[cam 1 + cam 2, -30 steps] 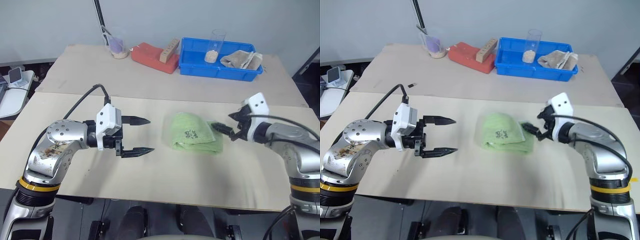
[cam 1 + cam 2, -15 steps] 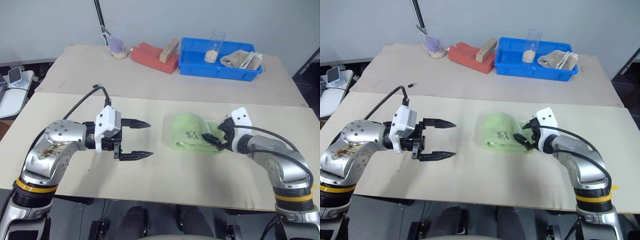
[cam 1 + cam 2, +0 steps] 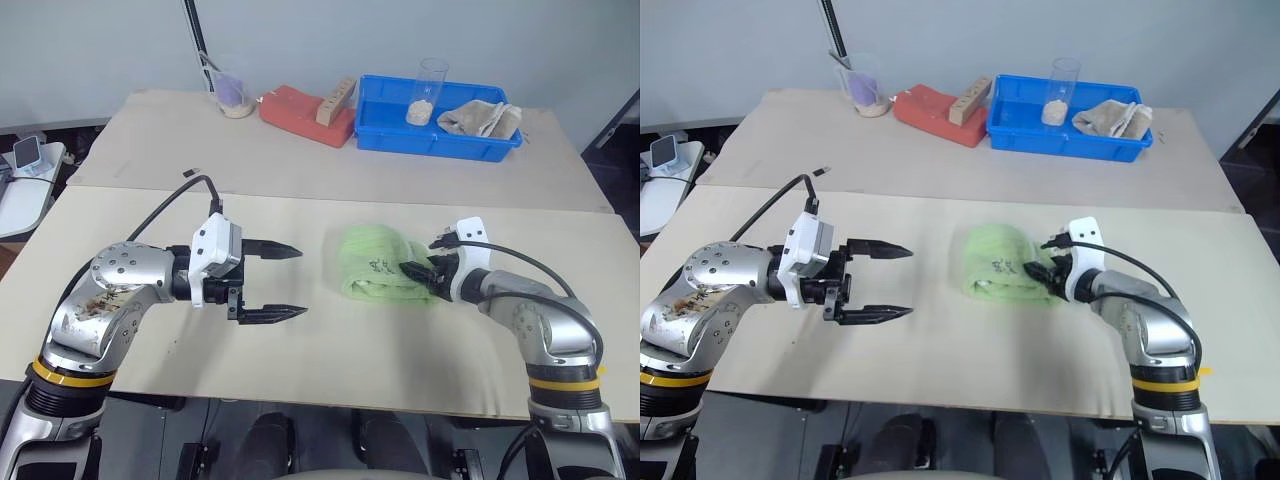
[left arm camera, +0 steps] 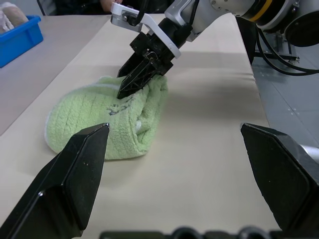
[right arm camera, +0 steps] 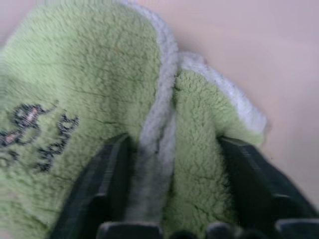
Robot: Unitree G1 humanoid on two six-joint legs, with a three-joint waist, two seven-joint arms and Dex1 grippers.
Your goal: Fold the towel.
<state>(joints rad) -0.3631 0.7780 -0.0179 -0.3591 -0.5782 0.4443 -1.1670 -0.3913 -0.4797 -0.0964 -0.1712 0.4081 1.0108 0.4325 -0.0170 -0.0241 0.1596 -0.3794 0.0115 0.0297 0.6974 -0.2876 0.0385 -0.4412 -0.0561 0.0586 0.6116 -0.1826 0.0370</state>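
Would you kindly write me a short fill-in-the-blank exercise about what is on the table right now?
1. The towel is ____ in colour.
2. The right gripper has its fingers around the towel's ____-stitched edge.
3. The left gripper hovers with its fingers ____, apart from the towel.
4. The glass stands in the ____ bin.

Missing words: green; white; open; blue
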